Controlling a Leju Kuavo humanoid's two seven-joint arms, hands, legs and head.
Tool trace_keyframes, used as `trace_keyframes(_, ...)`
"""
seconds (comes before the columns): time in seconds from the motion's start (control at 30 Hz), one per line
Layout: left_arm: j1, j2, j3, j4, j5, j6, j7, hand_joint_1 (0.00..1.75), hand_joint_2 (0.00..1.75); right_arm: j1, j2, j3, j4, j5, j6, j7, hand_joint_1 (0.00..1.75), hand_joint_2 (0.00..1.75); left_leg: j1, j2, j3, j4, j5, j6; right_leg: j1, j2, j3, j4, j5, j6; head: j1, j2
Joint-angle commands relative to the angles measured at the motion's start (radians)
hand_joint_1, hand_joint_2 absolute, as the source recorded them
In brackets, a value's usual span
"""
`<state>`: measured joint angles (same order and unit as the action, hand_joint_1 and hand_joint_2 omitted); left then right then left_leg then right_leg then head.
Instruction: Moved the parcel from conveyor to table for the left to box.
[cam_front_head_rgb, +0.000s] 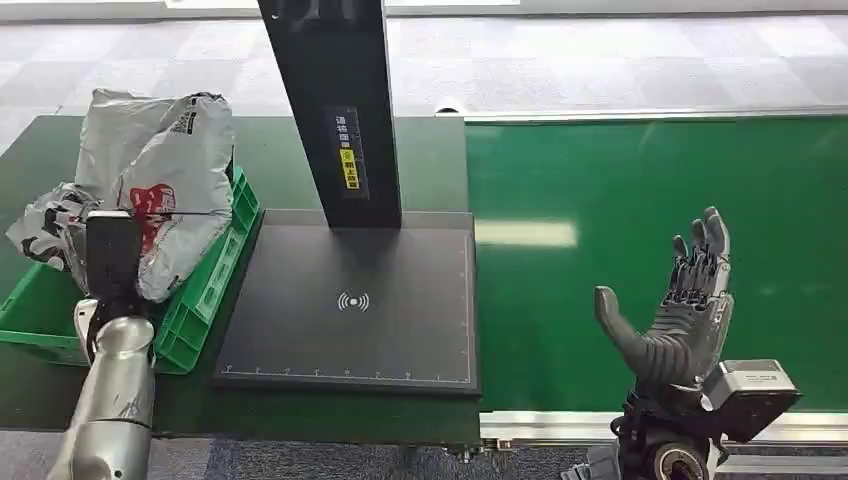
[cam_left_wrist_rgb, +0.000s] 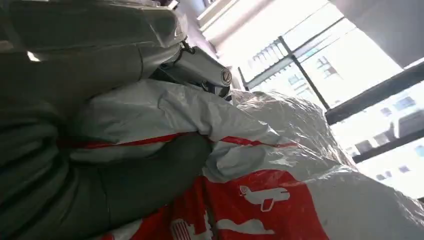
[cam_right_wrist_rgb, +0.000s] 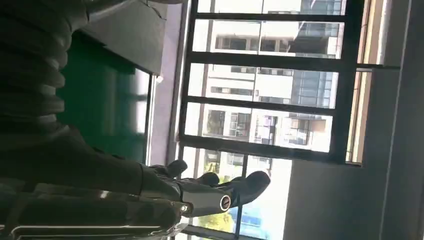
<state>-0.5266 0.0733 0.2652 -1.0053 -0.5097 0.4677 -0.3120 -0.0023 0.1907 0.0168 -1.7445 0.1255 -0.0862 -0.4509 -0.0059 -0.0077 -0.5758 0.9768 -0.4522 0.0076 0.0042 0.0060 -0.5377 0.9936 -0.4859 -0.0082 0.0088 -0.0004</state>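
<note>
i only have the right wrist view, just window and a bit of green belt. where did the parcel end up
Observer: The parcel is held over the green crate on the table, left of the scanner pad.
Operator: is left hand on it
Observer: Yes. In the left wrist view the left hand grips the parcel, its thumb pressed into the plastic.
Operator: and my right hand, anything in it
Observer: No. The head view shows the right hand open, fingers spread, raised above the bare belt.

Head view looks down; wrist views upward.
</note>
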Motion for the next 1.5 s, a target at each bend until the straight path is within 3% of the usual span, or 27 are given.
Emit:
trace_keyframes(0.03,-0.175,0.07,0.092,0.455,-0.039,0.061,0.044,1.75,1.75,-0.051,-0.015,0.032,0.108,0.0,-0.002,0.011,0.0,1.75,0.0,0.001,0.002,-0.001,0.001,-0.001,0.0,0.0,0.001,-0.001,0.001,0.001,0.0,0.0)
trace_keyframes(0.17,-0.201,0.095,0.155,0.542,-0.008,0.051,0.035,1.75,1.75,-0.064,-0.007,0.038,0.118,0.004,-0.008,0.025,0.0,1.75,0.001,0.003,0.002,-0.001,0.001,-0.002,0.001,0.001,0.001,-0.001,0.001,0.001,0.001,0.0)
trace_keyframes(0.57,-0.187,0.087,0.182,0.574,-0.022,0.076,0.044,1.75,1.75,-0.06,-0.015,0.05,0.138,0.006,-0.012,0.039,0.0,1.75,0.0,0.001,0.008,-0.002,0.0,-0.001,0.0,0.001,0.007,0.0,0.0,0.0,0.0,0.0)
trace_keyframes(0.63,-0.189,0.097,0.189,0.586,-0.055,0.123,0.095,1.75,1.75,-0.06,-0.011,0.05,0.138,0.005,-0.015,0.041,0.0,1.75,0.0,0.001,0.009,-0.003,0.001,-0.002,-0.001,0.001,0.008,-0.001,0.001,0.001,0.0,0.0)
trace_keyframes(0.8,-0.169,0.135,0.281,0.591,-0.025,0.146,0.081,1.75,1.75,-0.064,-0.015,0.058,0.153,0.005,-0.023,0.047,0.0,1.75,0.0,0.005,0.012,-0.004,0.001,-0.002,0.0,0.005,0.01,-0.001,0.002,0.0,0.0,0.0)
trace_keyframes(0.97,-0.165,0.14,0.291,0.591,-0.023,0.147,0.079,1.75,1.75,-0.063,-0.016,0.058,0.154,0.006,-0.024,0.047,0.0,1.75,-0.001,0.006,0.015,-0.004,0.001,-0.002,-0.001,0.006,0.011,0.0,0.001,0.0,0.0,0.0)
trace_keyframes(1.0,-0.149,0.143,0.356,0.546,-0.019,0.23,0.083,1.75,1.75,-0.06,-0.013,0.055,0.151,0.009,-0.032,0.054,0.0,1.75,0.0,0.006,0.014,-0.006,0.001,-0.003,0.0,0.006,0.011,-0.002,0.002,0.0,0.0,0.0)
trace_keyframes(1.1,-0.132,0.179,0.402,0.512,0.007,0.221,-0.002,1.75,1.75,-0.052,-0.018,0.057,0.14,0.009,-0.041,0.059,0.0,1.75,0.0,0.01,0.015,-0.007,0.001,-0.003,0.0,0.01,0.01,-0.001,0.002,0.0,0.0,0.0)
trace_keyframes(1.3,-0.127,0.135,0.455,0.43,-0.018,0.23,-0.061,1.75,1.75,-0.057,-0.02,0.064,0.154,0.009,-0.044,0.06,0.0,1.75,0.002,0.01,0.012,-0.005,0.001,-0.003,0.002,0.009,0.006,-0.001,0.002,-0.001,0.0,0.0)
trace_keyframes(1.33,-0.128,0.12,0.456,0.403,0.009,0.23,-0.111,0.98,1.75,-0.061,-0.022,0.067,0.161,0.008,-0.049,0.061,0.0,1.75,0.002,0.01,0.011,-0.005,0.001,-0.003,0.002,0.009,0.006,0.0,0.001,-0.001,0.001,0.0)
trace_keyframes(1.37,-0.121,0.105,0.441,0.363,0.03,0.23,-0.135,0.0,1.75,-0.062,-0.023,0.068,0.167,0.008,-0.052,0.061,0.0,1.75,0.002,0.008,0.009,-0.005,0.002,-0.003,0.002,0.008,0.005,-0.001,0.002,-0.001,0.0,0.0)
trace_keyframes(1.5,-0.084,0.067,0.38,0.237,0.063,0.224,-0.127,0.0,1.75,-0.058,-0.025,0.068,0.176,0.008,-0.061,0.059,0.0,1.75,0.002,0.007,0.007,-0.005,0.002,-0.003,0.002,0.006,0.003,-0.001,0.001,-0.001,0.001,0.0)
